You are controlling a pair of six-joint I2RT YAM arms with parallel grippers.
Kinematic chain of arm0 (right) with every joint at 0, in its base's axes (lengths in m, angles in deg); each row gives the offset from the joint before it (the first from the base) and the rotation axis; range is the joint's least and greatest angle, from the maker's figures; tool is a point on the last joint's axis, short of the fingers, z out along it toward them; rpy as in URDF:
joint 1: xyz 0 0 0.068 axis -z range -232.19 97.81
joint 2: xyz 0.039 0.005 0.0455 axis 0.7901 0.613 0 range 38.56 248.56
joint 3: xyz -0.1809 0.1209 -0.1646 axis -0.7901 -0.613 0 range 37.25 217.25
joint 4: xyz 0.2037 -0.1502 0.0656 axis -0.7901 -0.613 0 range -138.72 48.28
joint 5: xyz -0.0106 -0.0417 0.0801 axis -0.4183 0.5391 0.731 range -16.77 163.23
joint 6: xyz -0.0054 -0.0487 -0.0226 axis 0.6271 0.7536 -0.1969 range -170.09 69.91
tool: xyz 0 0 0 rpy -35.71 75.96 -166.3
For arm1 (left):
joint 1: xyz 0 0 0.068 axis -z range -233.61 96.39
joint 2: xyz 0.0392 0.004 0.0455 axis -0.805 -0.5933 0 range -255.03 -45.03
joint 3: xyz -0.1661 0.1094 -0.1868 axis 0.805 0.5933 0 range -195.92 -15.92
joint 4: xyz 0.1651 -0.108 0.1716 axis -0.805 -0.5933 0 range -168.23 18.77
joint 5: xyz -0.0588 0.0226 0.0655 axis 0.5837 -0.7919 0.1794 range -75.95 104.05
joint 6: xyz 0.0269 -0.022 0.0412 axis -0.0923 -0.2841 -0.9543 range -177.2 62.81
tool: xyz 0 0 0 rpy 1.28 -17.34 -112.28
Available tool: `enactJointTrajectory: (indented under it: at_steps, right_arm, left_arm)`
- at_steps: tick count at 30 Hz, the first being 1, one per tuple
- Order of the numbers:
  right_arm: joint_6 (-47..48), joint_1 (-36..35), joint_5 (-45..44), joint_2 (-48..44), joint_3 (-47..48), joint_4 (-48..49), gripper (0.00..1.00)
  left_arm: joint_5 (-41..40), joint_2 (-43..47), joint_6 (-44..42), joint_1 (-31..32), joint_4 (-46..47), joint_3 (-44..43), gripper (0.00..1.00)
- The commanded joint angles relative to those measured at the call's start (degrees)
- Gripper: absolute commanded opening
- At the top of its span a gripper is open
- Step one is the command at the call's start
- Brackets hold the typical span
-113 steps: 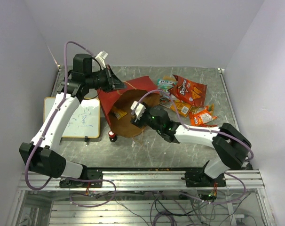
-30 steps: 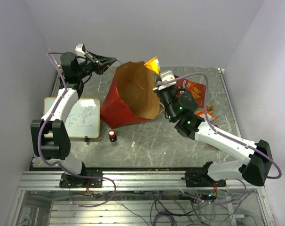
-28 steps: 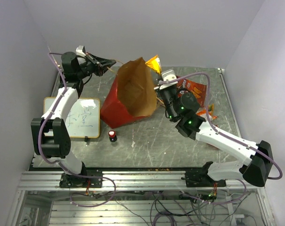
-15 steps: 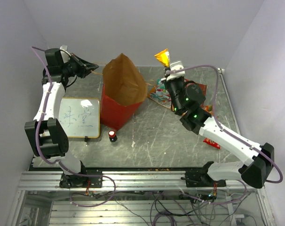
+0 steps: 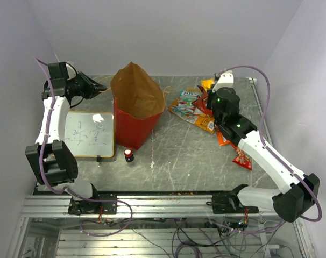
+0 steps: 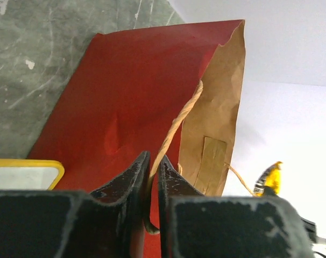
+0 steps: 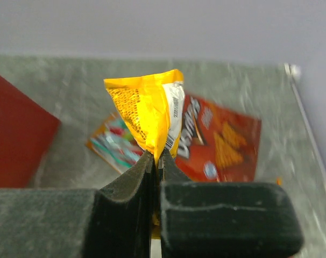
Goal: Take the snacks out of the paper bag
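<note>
The paper bag (image 5: 132, 117), red outside and brown inside, stands upright at mid-left with its mouth up. Its twisted cord handle (image 6: 176, 126) runs through the narrow gap of my left gripper (image 6: 153, 161), whose jaws stand slightly apart; in the top view that gripper (image 5: 100, 88) is just left of the bag (image 6: 125, 102). My right gripper (image 7: 156, 156) is shut on a yellow-orange snack packet (image 7: 147, 105), held above the back right of the table (image 5: 207, 84). Below it lie a red chip bag (image 7: 219, 142), a green-teal pack (image 5: 187, 99), orange packets (image 5: 207, 124) and a small red packet (image 5: 242, 159).
A white board with writing (image 5: 90, 134) lies left of the bag, its yellow edge (image 6: 23, 164) showing in the left wrist view. A small red-and-black cylinder (image 5: 129, 155) stands in front of the bag. Walls close the table at the back and sides.
My right arm has swung right and up with the yellow packet, from beside the bag's mouth to over the snack pile. The left arm pulled left, its jaws parted slightly, and the bag stands upright.
</note>
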Motion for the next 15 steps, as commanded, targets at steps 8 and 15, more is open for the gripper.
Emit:
enactJointTrajectory:
  at_steps: [8,15]
  right_arm:
    - [-12.9,16.6,8.3,-0.5,-14.8,-5.1,0.0]
    - [-16.3,21.0,11.8,10.5,-8.6,-0.1,0.0]
  left_arm:
    - [-2.5,3.8,-1.0,-0.3,-4.3,-5.6,0.6]
    - [-2.9,6.8,-1.0,-0.3,-7.2,-6.2,0.82]
